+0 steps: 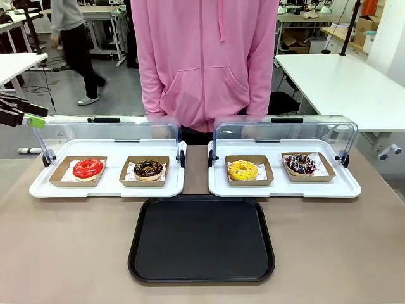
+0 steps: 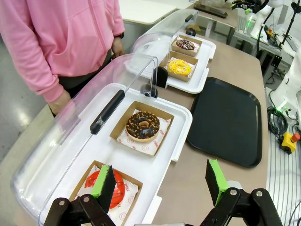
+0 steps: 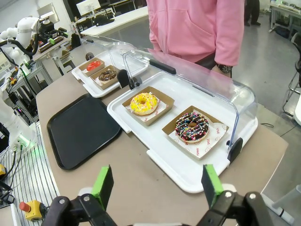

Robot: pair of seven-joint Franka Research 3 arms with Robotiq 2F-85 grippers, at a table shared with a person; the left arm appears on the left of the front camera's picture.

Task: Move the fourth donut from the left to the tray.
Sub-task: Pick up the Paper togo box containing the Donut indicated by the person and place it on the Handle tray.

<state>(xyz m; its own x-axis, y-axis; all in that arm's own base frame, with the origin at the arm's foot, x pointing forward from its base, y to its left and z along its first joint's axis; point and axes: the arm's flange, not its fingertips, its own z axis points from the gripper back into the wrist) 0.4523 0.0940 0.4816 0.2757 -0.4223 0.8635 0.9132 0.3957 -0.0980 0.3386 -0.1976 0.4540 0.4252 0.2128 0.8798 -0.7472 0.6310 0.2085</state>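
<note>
The fourth donut has dark icing with coloured sprinkles and lies in a brown cardboard holder at the right end of the right white tray. It also shows in the right wrist view and, far off, in the left wrist view. The black tray lies bare at the table's near middle. My right gripper hovers open, above the table edge and short of the donut. My left gripper is open above the left white tray's end, seen at the far left edge.
Two white trays stand side by side with their clear lids raised at the back. They hold a red donut, a crumb-topped chocolate donut and a yellow donut. A person in a pink hoodie stands behind them.
</note>
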